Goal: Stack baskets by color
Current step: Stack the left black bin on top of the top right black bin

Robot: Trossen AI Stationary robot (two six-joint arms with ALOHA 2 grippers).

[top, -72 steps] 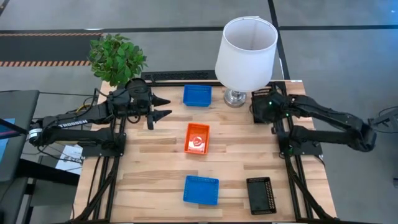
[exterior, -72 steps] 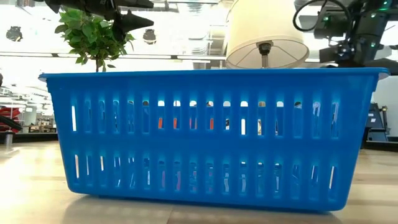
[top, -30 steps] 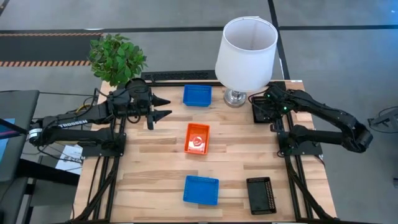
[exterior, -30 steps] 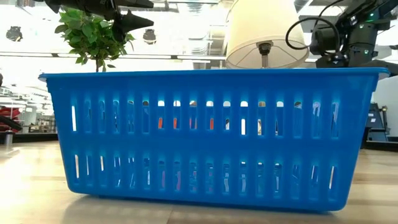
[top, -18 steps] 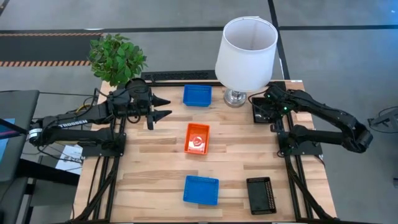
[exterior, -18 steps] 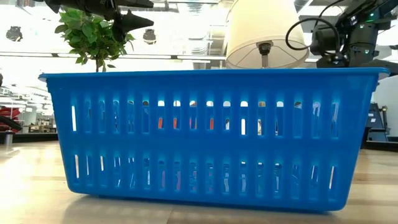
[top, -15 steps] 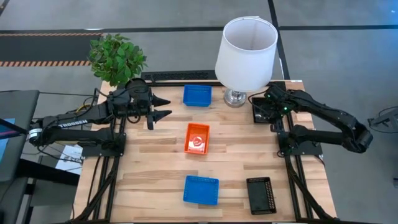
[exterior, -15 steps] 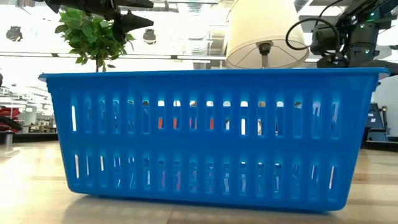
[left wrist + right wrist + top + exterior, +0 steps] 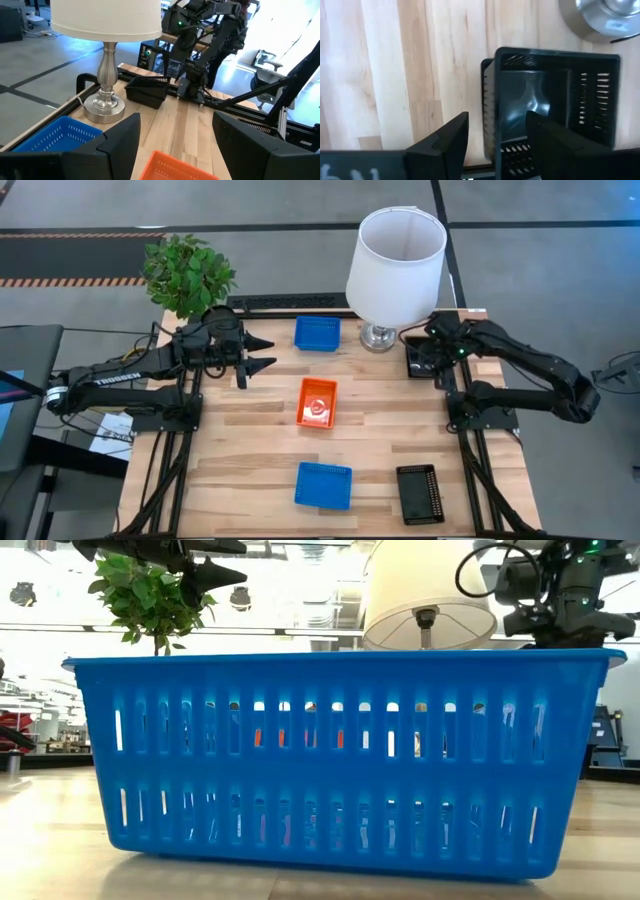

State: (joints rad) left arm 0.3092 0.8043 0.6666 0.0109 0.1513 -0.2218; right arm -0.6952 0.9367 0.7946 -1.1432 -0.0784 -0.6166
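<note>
While right claw (image 9: 495,135) gapes, glossy perforated black basket (image 9: 552,105), grained wood table (image 9: 395,65)

Only the right arm has changed. Its pincer (image 9: 495,137) has let go of the black basket (image 9: 555,105) beside the lamp base (image 9: 600,17): the fingers (image 9: 445,140), closed a second ago, now stand parted above the basket's near wall. In the low view the right wrist (image 9: 560,590) sits higher than before, lifted off the basket, which rests on the bench (image 9: 395,65).

Wood table (image 9: 250,450): 2 blue baskets (image 9: 317,333) (image 9: 323,485), orange basket (image 9: 317,401), 2 black baskets (image 9: 420,494) (image 9: 417,360), lamp (image 9: 393,270).
</note>
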